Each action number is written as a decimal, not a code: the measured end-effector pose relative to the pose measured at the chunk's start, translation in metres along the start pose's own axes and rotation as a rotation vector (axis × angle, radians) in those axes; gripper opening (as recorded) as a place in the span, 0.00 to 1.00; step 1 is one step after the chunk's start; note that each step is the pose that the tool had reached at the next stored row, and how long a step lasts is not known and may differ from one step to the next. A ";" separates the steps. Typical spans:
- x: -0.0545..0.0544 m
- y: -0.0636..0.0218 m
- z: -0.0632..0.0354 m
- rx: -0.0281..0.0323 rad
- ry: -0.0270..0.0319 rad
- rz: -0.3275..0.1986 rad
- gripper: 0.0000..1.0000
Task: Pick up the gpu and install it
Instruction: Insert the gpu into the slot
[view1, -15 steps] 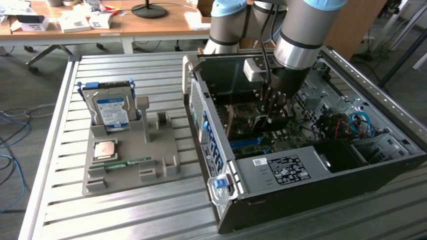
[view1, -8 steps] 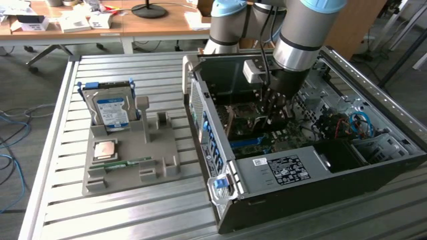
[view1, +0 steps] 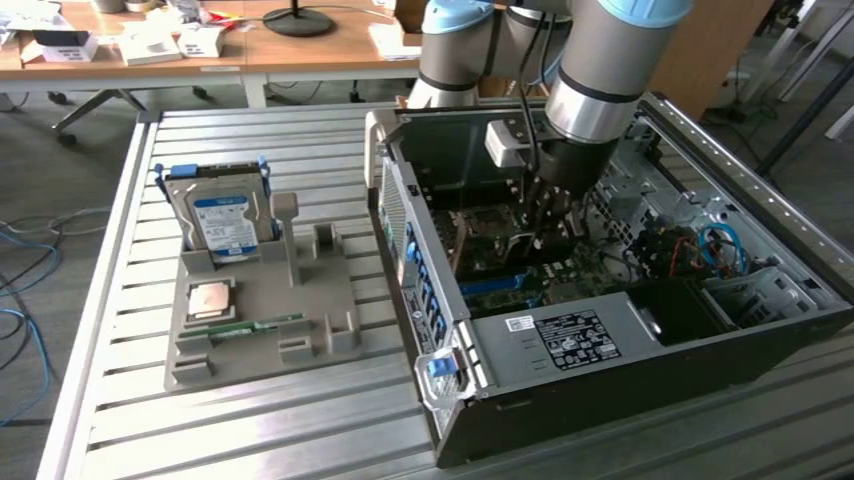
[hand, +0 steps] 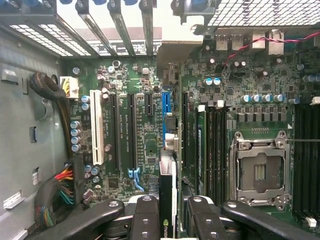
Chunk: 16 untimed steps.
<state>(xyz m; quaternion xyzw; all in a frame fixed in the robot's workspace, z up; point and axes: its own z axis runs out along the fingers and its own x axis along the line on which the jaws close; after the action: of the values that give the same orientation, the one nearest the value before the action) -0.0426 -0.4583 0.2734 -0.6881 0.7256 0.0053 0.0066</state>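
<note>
1. The claw (hand: 172, 207) is set narrow and grips the gpu (hand: 167, 185). One dark finger (hand: 146, 215) presses each flat face, and the card shows edge-on between them.

2. The gpu is off the worktop (view1: 267, 420) and inside the open computer case (view1: 561, 340), which lies on its side. In the exterior view the arm reaches straight down into the case.

3. The relation that matters is card edge to slot. From the claw the gpu points straight away toward the motherboard (hand: 145, 150), with its free edge leading.

4. The blue slot (hand: 166, 107) lies directly beyond that edge. The card's long axis runs along the same line as the slot, not across it.

5. The two black slots (hand: 131, 130) and the white slot (hand: 98, 132) run parallel to the blue one on one side. The processor socket (hand: 260, 170) sits well apart on the other side. Judging by this, the card is lined up with the blue slot, not its neighbours.

6. I cannot tell whether the card's edge touches the blue slot or hangs just above it, because the edge-on sight line hides the gap.

7. Any tilt of the card off the slot line looks slight at most.

8. The tray (view1: 254, 340) with the hard drive (view1: 224, 220) stands on the worktop at the exterior view's left, well apart from the claw.
</note>
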 end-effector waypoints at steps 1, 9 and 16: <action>0.001 0.0001 -0.0001 0.0000 0.0002 0.000 0.27; 0.005 0.0008 -0.0002 0.0000 0.0003 0.000 0.27; 0.005 0.0041 0.0000 -0.0001 0.0002 0.000 0.27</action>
<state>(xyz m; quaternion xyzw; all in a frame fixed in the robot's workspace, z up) -0.0470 -0.4630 0.2734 -0.6882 0.7254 0.0053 0.0065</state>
